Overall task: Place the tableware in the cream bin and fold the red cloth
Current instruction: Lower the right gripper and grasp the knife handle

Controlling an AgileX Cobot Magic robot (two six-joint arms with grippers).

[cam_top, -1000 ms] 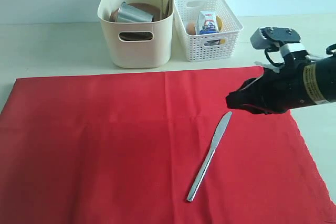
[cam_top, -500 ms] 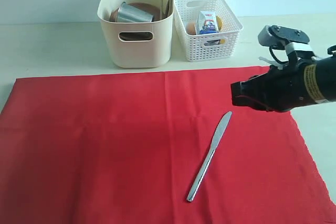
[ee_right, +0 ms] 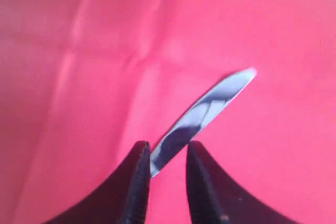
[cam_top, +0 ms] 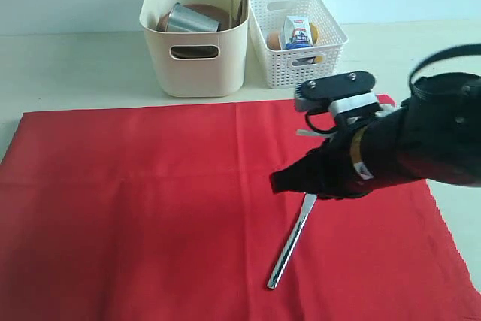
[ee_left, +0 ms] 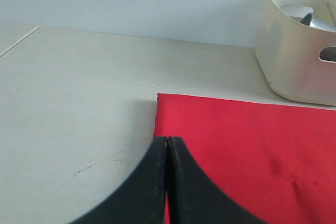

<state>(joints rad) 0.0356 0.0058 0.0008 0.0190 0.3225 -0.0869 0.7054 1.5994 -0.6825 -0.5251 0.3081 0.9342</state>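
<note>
The right gripper (ee_right: pixel 168 148) hovers, narrowly parted, astride the silver table knife (cam_top: pixel 290 240), gripping nothing; it lies on the red cloth (cam_top: pixel 135 201), tip toward 1 o'clock. The left gripper (ee_left: pixel 167 141) is pressed closed, empty.

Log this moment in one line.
phase: pre-grasp | right end effector: open, astride knife on cloth | left end effector: shut, by cloth corner | cloth: unfolded

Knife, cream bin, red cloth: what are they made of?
Knife: looks like polished steel, bright glints along the handle. Cream bin: probably moulded plastic, smooth matte walls, rounded corners. Cloth: thin woven fabric by the look, matte red, soft creases.
</note>
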